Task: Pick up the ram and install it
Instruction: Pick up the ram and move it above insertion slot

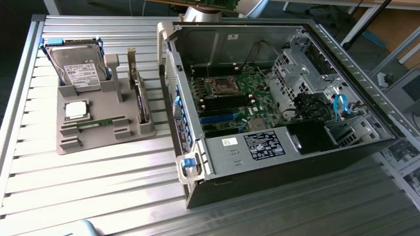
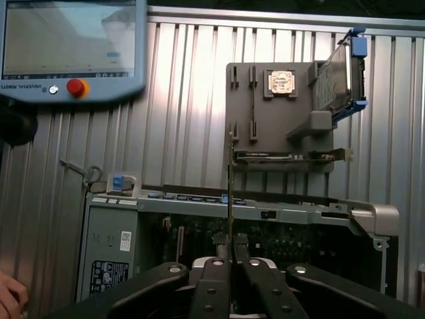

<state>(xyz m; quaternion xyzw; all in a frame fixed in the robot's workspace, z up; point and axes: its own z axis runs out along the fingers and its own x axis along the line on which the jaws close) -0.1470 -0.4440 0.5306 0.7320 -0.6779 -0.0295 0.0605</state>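
In the wrist view my gripper (image 2: 230, 247) is shut on the ram (image 2: 230, 193), a thin green stick seen edge-on that rises straight out between the fingertips (image 2: 219, 240). It hangs above the open computer case (image 2: 265, 232), over the motherboard. In the exterior view the motherboard's dark memory slots (image 1: 223, 104) lie in the middle of the case (image 1: 276, 98). A second, similar ram stick (image 1: 100, 123) lies in the grey holder (image 1: 72, 140) to the exterior view's left of the case. Part of the arm (image 1: 196, 12) shows beyond the case's far wall.
The holder (image 2: 265, 126) also carries a square silver processor (image 1: 75, 109), a hard drive (image 1: 77, 71) with a white label and an upright card (image 1: 137, 93). A teach pendant (image 2: 73, 46) lies on the table. A hand (image 2: 10, 296) rests beside the case. The table is ribbed metal.
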